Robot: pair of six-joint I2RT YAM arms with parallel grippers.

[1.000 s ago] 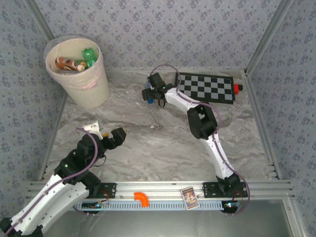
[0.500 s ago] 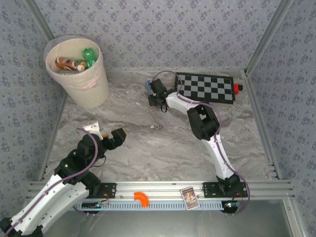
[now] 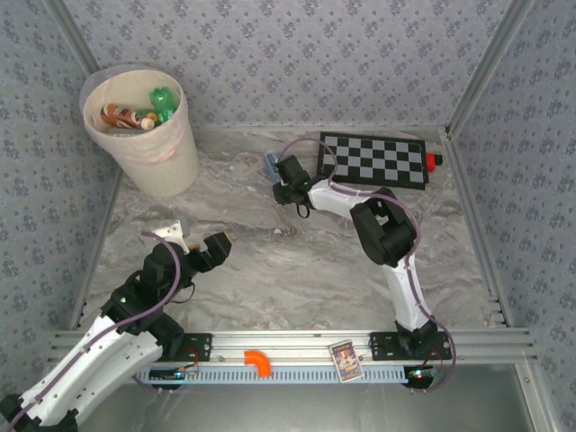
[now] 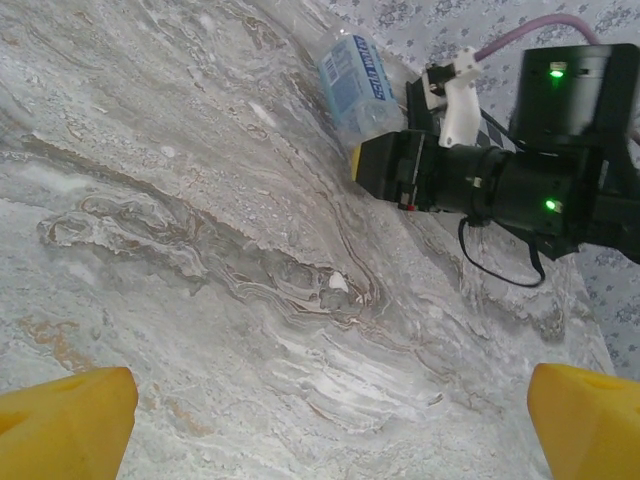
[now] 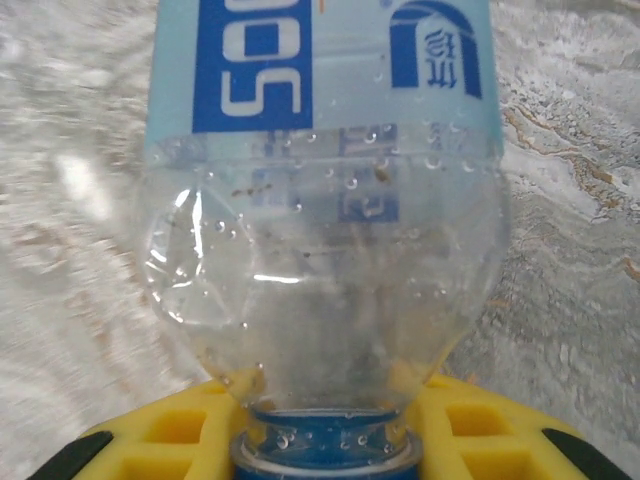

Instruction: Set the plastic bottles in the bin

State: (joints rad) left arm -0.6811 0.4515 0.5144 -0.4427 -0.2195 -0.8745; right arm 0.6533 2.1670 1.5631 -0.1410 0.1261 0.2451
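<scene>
- The right end effector point(image 3: 286, 176) has just closed; a second ago its jaws stood apart around the clear bottle point(image 3: 270, 160), and now they clamp it; the right wrist view shows the yellow pads point(image 5: 170, 425) pinched on the neck just above the blue cap, with the blue-labelled body pointing away from the camera
- The clear bottle sits near the far edge of the worktop point(image 3: 270, 261), just left of the checkerboard point(image 3: 373, 160); it has shifted slightly towards the near edge with the wrist; whether it has left the surface cannot be told
- The left end effector point(image 3: 193, 241) is wide open and holds nothing, as before; it hangs over the near left part of the worktop, its yellow fingertips point(image 4: 60, 420) far apart in its own view
- The bin point(image 3: 166, 162) stands in the far left corner, well apart from the grasped bottle; several bottles point(image 3: 135, 115) already lie inside it
- Judgement: the grasp looks secured, so the step in hand turns from reaching to carrying; what follows calls for a lift and a long sweep left to the rim; a neck grip could let the body swing
</scene>
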